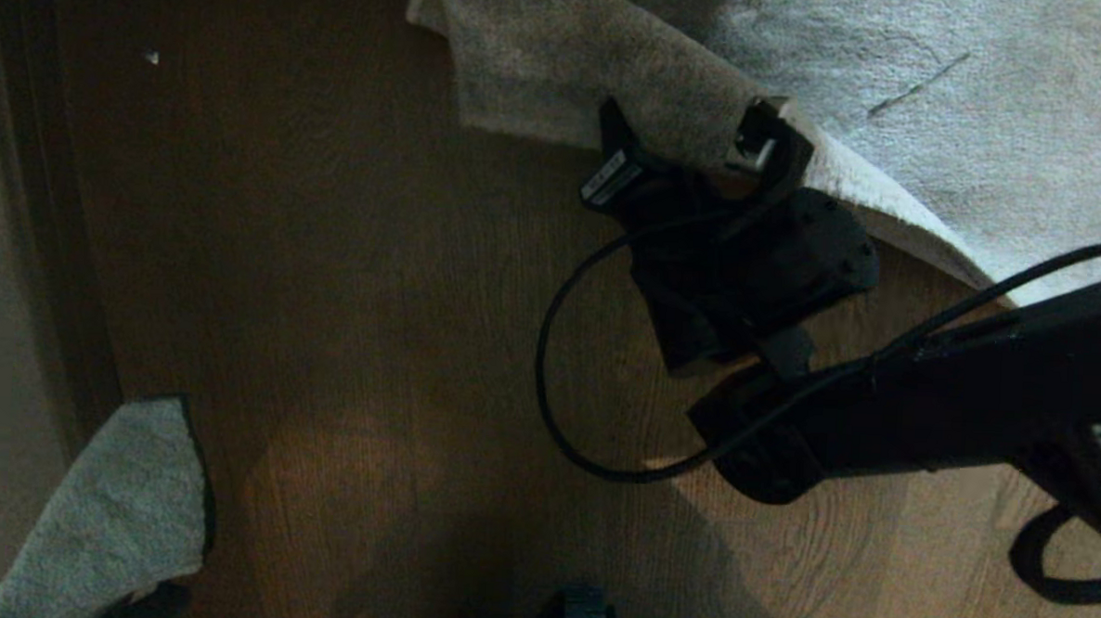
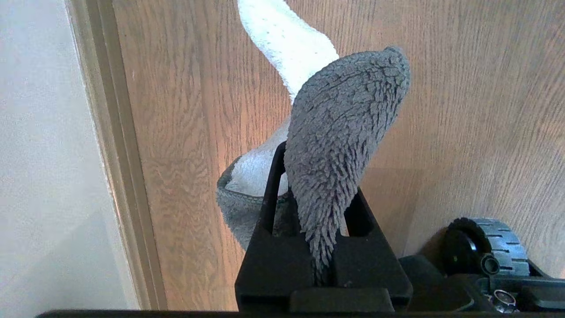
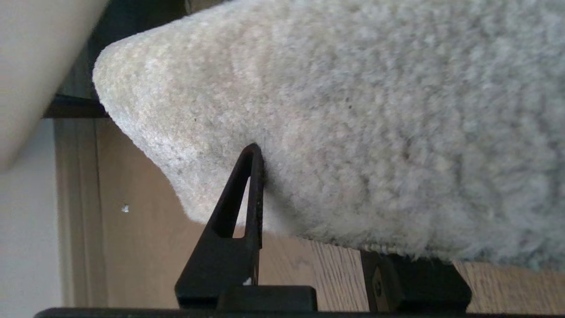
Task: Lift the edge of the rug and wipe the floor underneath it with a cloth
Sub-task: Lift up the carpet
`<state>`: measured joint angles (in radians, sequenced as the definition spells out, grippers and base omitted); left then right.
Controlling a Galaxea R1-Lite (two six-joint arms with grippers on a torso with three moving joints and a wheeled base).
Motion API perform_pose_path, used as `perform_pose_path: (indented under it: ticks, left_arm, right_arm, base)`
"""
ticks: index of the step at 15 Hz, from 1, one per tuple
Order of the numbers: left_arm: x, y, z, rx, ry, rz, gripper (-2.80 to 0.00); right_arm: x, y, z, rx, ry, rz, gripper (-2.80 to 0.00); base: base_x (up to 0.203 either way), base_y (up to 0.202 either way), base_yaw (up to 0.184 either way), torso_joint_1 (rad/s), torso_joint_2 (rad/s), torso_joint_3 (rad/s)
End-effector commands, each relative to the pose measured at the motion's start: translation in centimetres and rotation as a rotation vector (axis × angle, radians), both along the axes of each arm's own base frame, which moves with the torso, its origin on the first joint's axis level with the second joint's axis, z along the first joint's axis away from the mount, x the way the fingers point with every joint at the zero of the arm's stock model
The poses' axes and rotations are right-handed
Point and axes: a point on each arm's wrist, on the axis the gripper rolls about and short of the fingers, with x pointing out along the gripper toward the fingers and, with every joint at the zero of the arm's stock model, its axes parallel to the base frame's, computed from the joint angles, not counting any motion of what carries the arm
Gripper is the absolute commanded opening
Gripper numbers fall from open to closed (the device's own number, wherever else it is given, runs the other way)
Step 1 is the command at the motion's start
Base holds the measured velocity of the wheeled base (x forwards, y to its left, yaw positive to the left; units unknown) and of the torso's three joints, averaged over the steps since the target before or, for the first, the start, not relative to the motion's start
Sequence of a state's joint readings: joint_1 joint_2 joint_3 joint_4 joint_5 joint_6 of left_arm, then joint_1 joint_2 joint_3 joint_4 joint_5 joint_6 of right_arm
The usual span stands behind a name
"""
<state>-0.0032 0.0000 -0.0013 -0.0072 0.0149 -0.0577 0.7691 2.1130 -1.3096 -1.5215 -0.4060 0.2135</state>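
Note:
The pale plush rug (image 1: 941, 85) fills the far right. Its rug edge (image 1: 561, 77) and corner are raised off the brown wood floor (image 1: 328, 290). My right gripper (image 1: 685, 157) is shut on that edge: one finger (image 3: 251, 190) presses into the pile of the rug edge (image 3: 353, 110), the other is hidden beneath it. Low on the near left, the grey-green terry cloth (image 1: 115, 504) hangs from my left gripper (image 2: 315, 185), which is shut on the cloth (image 2: 344, 132) just above the floor.
A pale wall and dark baseboard (image 1: 15, 230) run along the left. A small white speck (image 1: 153, 57) lies on the planks near it. A wheel of my base (image 2: 485, 243) sits beside the left gripper. A black cable (image 1: 548, 374) loops from the right wrist.

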Motion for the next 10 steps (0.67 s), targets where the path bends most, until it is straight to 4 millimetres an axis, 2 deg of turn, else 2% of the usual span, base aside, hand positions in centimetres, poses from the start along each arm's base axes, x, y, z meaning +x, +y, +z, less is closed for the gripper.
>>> perform_pose_path:
  ticks: [1, 5, 10]
  left_arm:
    - [0.0, 0.0, 0.0, -0.001, -0.001, 0.001, -2.80]
    - [0.0, 0.0, 0.0, -0.001, -0.001, 0.001, -2.80]
    - [0.0, 0.0, 0.0, -0.001, 0.000, 0.001, -2.80]
  right_arm:
    - [-1.5, -1.4, 1.5, 0.058, -0.034, 0.014, -2.80]
    - [-2.6, -2.2, 2.1, 0.050, -0.041, 0.074, -2.80]
    - [-4.5, -1.5, 3.6, 0.054, -0.069, 0.211, -2.80]
  base:
    - [0.000, 0.000, 0.000, 0.000, 0.00, 0.000]
    - [0.000, 0.000, 0.000, 0.000, 0.00, 0.000]
    - [0.000, 0.000, 0.000, 0.000, 0.00, 0.000]
